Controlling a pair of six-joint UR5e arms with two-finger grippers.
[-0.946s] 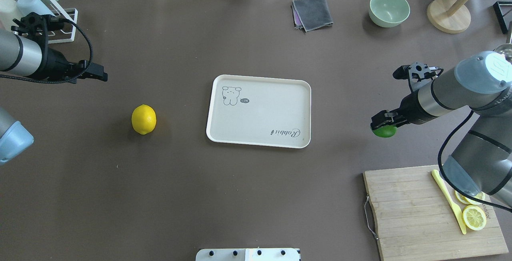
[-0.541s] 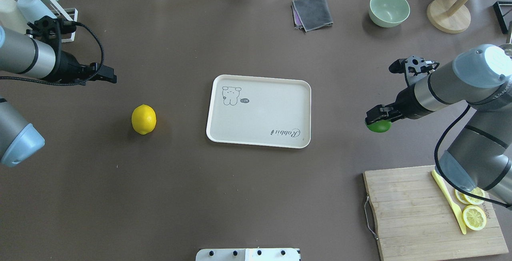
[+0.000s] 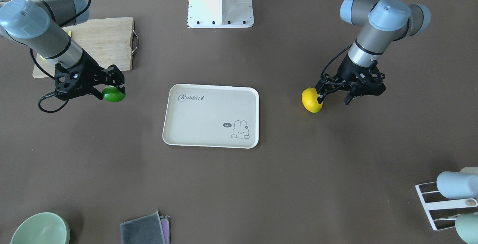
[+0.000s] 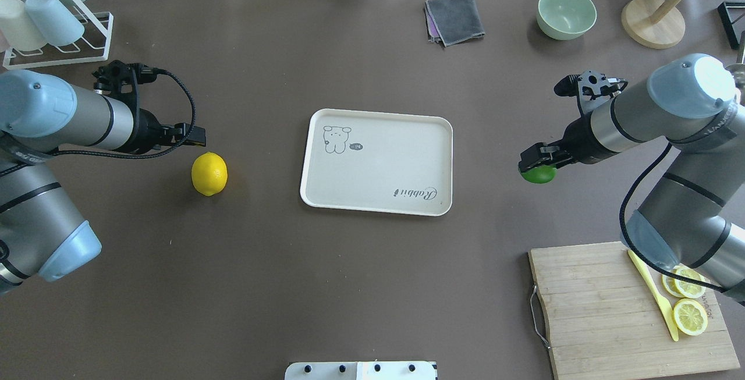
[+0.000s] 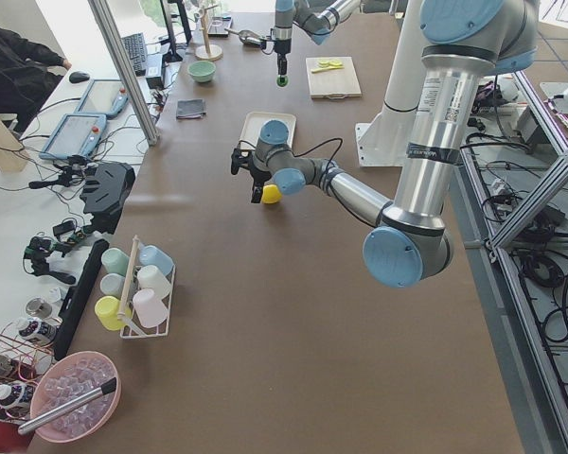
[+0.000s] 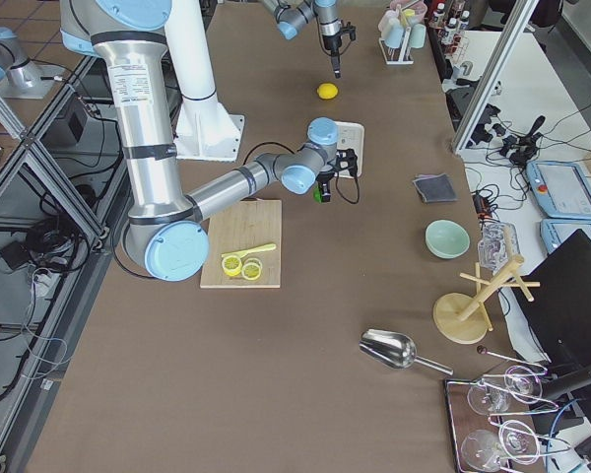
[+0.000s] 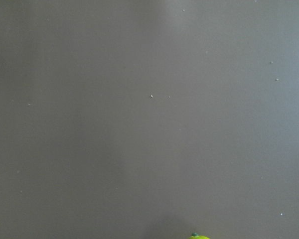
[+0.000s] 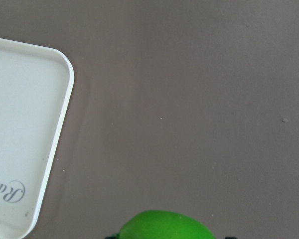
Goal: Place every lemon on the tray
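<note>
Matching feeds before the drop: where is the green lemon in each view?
Front-facing: green lemon left of centre, left of the tray.
Overhead: green lemon right of the tray.
Exterior left: green lemon top centre, beyond the tray.
Exterior right: green lemon mid-picture, just below the tray.
Left wrist: not in it.
Right wrist: green lemon at bottom edge, tray at left.
Shared landmark: the tray.
</note>
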